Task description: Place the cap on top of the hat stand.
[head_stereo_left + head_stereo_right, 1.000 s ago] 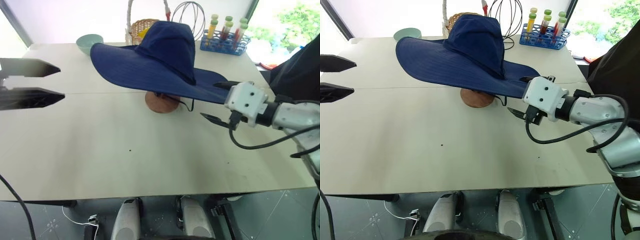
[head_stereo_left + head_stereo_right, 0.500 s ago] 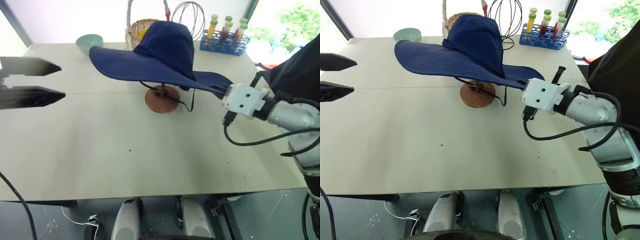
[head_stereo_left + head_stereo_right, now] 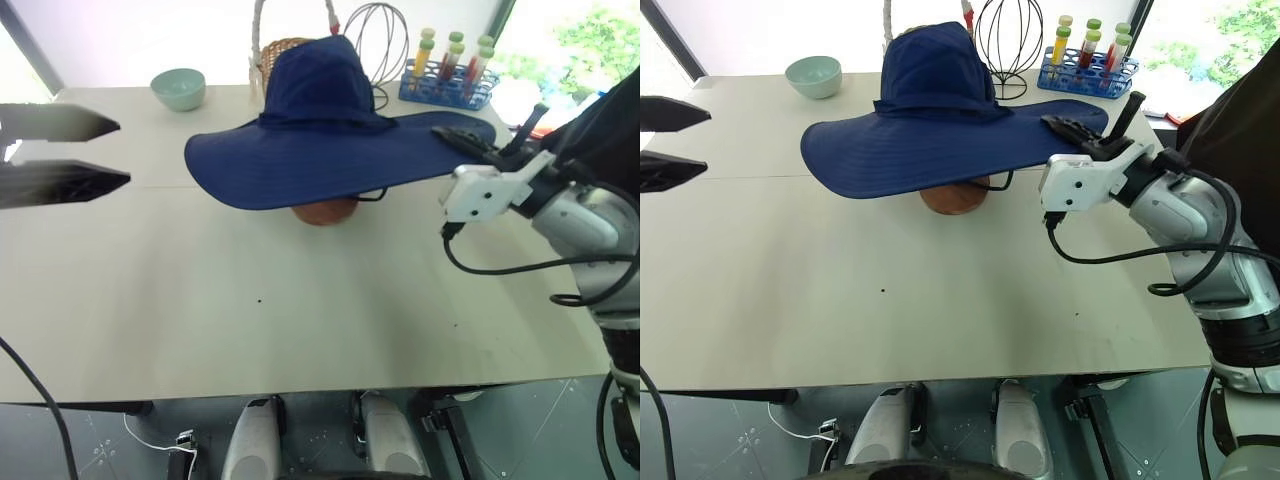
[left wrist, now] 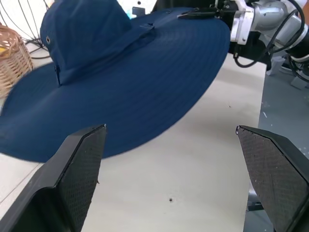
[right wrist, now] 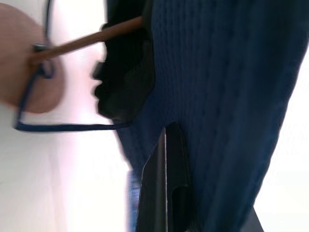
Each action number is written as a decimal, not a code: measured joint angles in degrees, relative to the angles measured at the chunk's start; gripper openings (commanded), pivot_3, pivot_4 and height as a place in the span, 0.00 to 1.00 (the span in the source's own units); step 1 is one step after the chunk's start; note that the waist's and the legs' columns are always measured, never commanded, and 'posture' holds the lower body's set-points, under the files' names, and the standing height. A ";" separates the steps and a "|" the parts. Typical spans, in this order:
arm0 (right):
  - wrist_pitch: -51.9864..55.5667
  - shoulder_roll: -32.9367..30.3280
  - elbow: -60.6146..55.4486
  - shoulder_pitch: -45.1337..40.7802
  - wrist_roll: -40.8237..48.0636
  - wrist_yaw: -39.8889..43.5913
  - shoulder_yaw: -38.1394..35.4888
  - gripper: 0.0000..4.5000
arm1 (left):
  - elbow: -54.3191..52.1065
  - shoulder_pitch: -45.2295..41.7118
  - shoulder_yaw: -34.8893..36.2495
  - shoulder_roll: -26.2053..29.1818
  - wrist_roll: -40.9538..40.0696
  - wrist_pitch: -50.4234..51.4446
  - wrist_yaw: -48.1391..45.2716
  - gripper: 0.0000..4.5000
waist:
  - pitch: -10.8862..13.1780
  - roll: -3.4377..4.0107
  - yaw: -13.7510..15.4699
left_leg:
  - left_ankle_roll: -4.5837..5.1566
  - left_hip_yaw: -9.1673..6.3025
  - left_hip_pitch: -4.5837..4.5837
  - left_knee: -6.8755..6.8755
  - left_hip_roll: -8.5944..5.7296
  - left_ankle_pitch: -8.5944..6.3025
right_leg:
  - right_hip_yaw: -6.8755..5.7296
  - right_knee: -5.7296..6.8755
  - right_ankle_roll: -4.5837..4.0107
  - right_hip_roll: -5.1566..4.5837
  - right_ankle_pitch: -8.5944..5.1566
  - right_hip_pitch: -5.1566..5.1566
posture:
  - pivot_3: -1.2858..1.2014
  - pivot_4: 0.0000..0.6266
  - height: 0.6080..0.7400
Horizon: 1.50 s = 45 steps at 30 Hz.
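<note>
the cap [image 3: 930,120] sits over the hat stand [image 3: 954,196] near the middle of the desk [image 3: 890,300], a little toward its far edge. its crown stands upright and its wide brim spreads out almost level, hiding the pole and top disc from above; only the front of the round wooden base shows under the brim's near edge. a thin cord [image 3: 1005,183] loops down from under the brim beside the base. in the right wrist view the pole [image 5: 91,39] runs up from the base into the dark underside of the crown.

the right gripper [image 3: 1080,135] is at the brim's right end, its fingers pressed together and pinching the edge of the brim; one black finger [image 3: 1065,127] lies on top of the fabric.

the left gripper [image 3: 105,152] hangs over the desk's left edge, well apart from the cap, with its fingers spread wide and nothing between them.

along the desk's far edge stand a pale green bowl [image 3: 813,76] toward the left corner, a wicker basket [image 3: 272,55] just behind the cap, a dark wire dome stand [image 3: 1008,45] next to it, and a blue rack of tubes [image 3: 1088,62] toward the right corner.
</note>
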 measured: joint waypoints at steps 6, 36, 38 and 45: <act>-5.84 0.06 3.14 -1.20 -7.52 -7.09 -0.08 0.01 | 0.18 -2.26 -1.68 -1.00 -0.03 0.09 0.74 1.00 | 0.00 0.00 -0.01 | 0.00 0.00 0.00 0.00 -0.01 0.00 | 0.02 0.01 0.01 0.01 0.00 0.00 | 0.52 0.24 1.00; -7.18 6.81 -1.14 10.67 -12.20 -8.32 0.77 0.76 | -0.13 -8.10 -4.84 -4.33 -0.87 1.41 3.52 1.00 | -0.01 -0.08 -0.02 | 0.01 -0.01 0.05 0.05 -0.03 0.01 | 0.14 0.08 0.04 0.06 -0.02 0.06 | 0.52 0.24 1.00; -6.51 6.91 -2.40 10.73 -8.86 -6.07 0.68 0.76 | -0.12 -8.10 -5.09 -4.62 -0.71 1.32 3.54 1.00 | -0.01 -0.08 -0.01 | 0.01 -0.01 0.05 0.05 -0.03 0.01 | 0.14 0.07 0.04 0.06 -0.02 0.07 | 0.52 0.24 1.00; -0.13 3.68 -9.06 13.97 9.16 6.79 -5.16 0.76 | 0.75 -8.23 -6.47 -5.36 0.69 -0.03 2.93 1.00 | -0.03 -0.11 0.36 | 0.01 -0.02 0.07 0.07 -0.03 0.01 | 0.14 0.06 0.05 0.06 -0.02 0.13 | 0.52 0.24 1.00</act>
